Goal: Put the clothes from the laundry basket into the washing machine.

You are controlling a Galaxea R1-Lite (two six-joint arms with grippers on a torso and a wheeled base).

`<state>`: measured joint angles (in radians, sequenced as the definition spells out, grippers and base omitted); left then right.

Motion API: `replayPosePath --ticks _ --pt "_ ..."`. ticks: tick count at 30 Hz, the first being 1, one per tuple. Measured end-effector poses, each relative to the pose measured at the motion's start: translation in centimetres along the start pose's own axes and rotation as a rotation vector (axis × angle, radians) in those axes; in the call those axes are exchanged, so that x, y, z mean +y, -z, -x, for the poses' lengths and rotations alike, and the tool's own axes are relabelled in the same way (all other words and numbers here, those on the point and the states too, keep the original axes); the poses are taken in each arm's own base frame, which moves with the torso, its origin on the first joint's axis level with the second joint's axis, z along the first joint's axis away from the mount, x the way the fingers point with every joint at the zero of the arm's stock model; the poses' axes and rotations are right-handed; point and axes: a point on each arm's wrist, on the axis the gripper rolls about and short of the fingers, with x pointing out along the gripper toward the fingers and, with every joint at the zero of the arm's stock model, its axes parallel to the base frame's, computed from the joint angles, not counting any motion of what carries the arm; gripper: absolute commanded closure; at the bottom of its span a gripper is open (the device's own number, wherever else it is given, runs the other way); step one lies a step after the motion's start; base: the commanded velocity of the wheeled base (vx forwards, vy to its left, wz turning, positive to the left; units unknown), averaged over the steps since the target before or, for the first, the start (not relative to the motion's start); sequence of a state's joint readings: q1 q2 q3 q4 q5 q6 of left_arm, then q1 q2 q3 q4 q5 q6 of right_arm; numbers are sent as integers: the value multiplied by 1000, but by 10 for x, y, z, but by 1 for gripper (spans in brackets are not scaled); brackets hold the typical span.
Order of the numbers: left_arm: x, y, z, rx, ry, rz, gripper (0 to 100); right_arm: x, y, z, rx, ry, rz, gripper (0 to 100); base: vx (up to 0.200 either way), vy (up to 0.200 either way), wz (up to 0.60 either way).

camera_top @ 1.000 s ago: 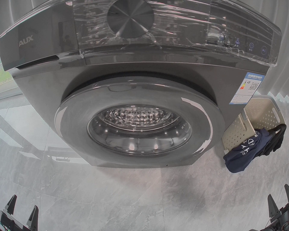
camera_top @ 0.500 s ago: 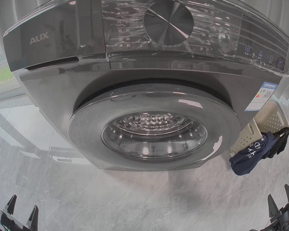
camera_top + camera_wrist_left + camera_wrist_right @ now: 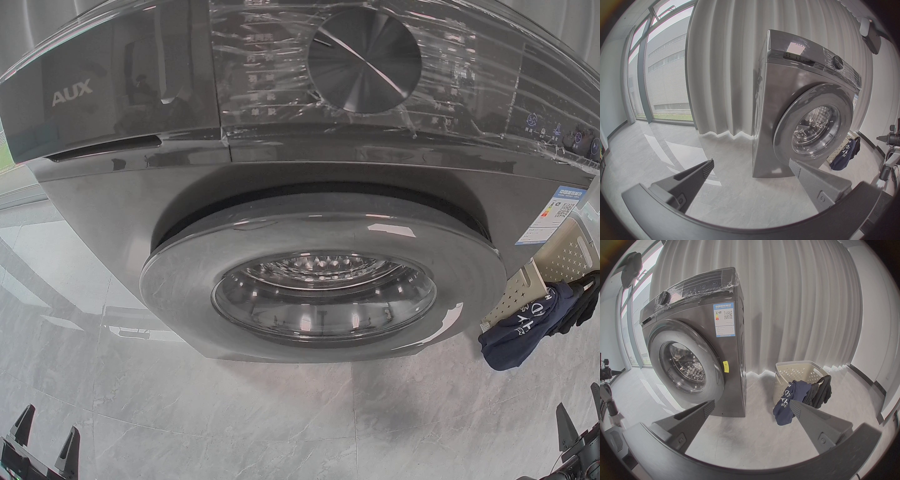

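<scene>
door (image 3: 187, 275) shut, blocks drum (image 3: 322, 275) | floor (image 3: 250, 406) before washing machine (image 3: 112, 194) passable | laundry basket (image 3: 800, 372) mouth open

Glossy pale grey marble-patterned floor tiles (image 3: 250, 406) spread across the lower frame; white pleated curtain (image 3: 800, 302) hangs behind, tall dark-framed window (image 3: 662, 68) alongside.

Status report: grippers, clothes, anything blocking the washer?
Left gripper and right gripper open, empty. Clothes draped over laundry basket rim, beside washing machine. Washer door shut, in the way.
</scene>
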<state>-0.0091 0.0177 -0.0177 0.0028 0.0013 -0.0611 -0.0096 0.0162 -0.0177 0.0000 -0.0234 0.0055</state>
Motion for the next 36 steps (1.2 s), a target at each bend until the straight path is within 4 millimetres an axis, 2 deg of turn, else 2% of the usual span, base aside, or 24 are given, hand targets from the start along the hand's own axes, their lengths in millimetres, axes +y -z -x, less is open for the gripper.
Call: replayPosePath --ticks 6,11,15,21,28,34,36 --pt "0 0 0 0 0 0 0 0 -3 0 -23 -1 2 0 0 0 0" --pt "0 0 0 0 0 0 0 0 -29 7 -114 -13 -14 0 0 0 0" --pt "0 0 0 0 0 0 0 1 -46 6 -106 -49 -21 0 0 0 0" --pt "0 0 0 0 0 0 0 2 -51 -8 -8 -93 -25 0 0 -200 0" --pt "0 0 0 0 0 0 0 4 -50 -18 77 -158 -26 0 0 0 0" --pt "0 0 0 0 0 -1 0 7 -64 -36 137 -271 -27 0 0 0 0" --pt "0 0 0 0 0 -1 0 9 -72 -48 156 -314 -27 0 0 0 0"
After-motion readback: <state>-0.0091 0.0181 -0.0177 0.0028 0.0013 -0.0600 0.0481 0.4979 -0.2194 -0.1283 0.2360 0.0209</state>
